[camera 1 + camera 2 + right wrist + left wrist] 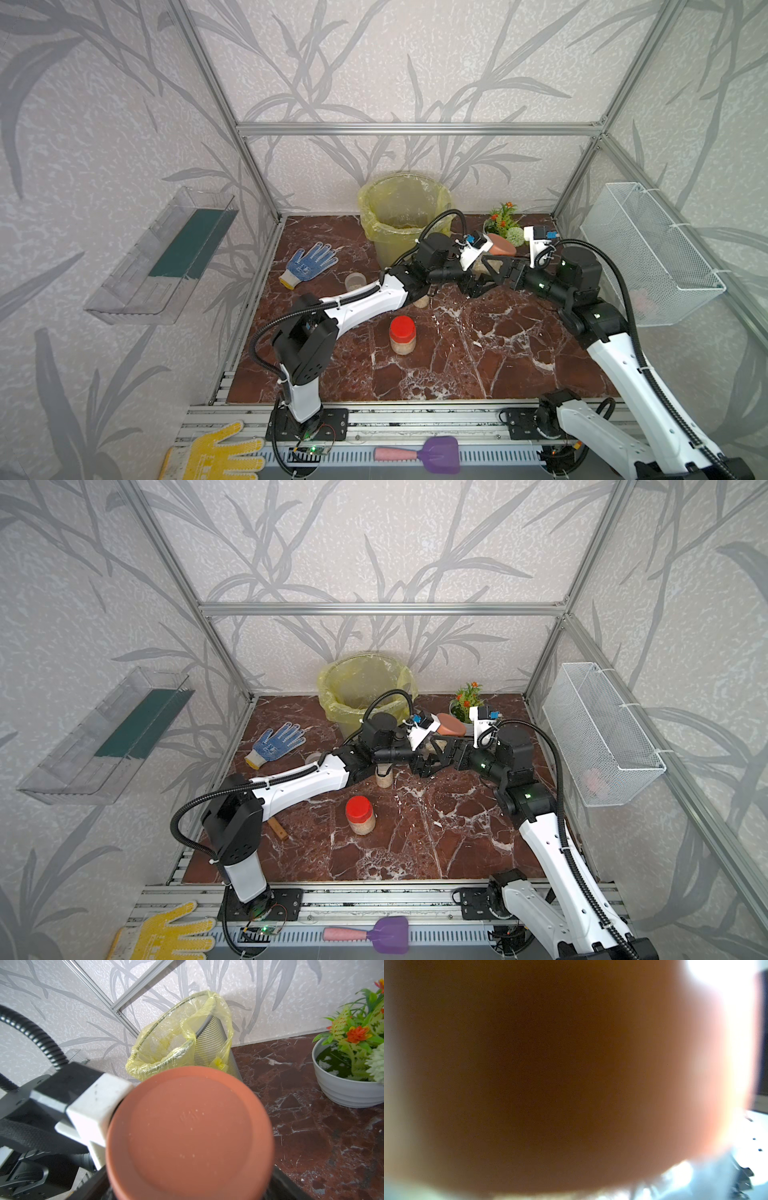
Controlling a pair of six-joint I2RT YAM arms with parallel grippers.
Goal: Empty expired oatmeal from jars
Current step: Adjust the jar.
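Top views, brown-lidded jar (pixel 482 266) (pixel 432 748): was held tilted off the table (pixel 457 353) between the two arms, in front of the bin (pixel 386 245) and near the flower pot (pixel 500 224).
Top views, brown lid (pixel 500 246) (pixel 451 725): was seen at the jar's upper end, turned towards the right arm.
Top views, left gripper (pixel 473 276): was clasped on the jar's body below the lid.
Top views, right gripper (pixel 493 272): was set against the same jar from the other side; clenched or released could not be told.
Top views, red-lidded jar (pixel 402 336) (pixel 360 814): was stood upright alone at mid-table, pale oatmeal (pixel 402 346) seen through its wall.
Top views, slim jar (pixel 383 776): was stood upright just under the left arm, oatmeal within.
Top views, low clear jar (pixel 354 281): was stood near the blue glove (pixel 309 262).
Left wrist view, brown lid (pixel 550 1074): the picture was almost filled by a blurred brown mass; the jaws were hidden.
Right wrist view, brown lid (pixel 191 1132): was seen face-on and very near, pale specks on it, a white block (pixel 93 1109) of the left arm touching its edge.
Right wrist view, fingers (pixel 287 1186): dark parts were seen low at either side of the lid; contact could not be judged.
Right wrist view, bin (pixel 212 1043): was seen behind the lid, lined with a yellow bag; the flower pot (pixel 342 1093) was stood well apart on the table (pixel 311 1126).
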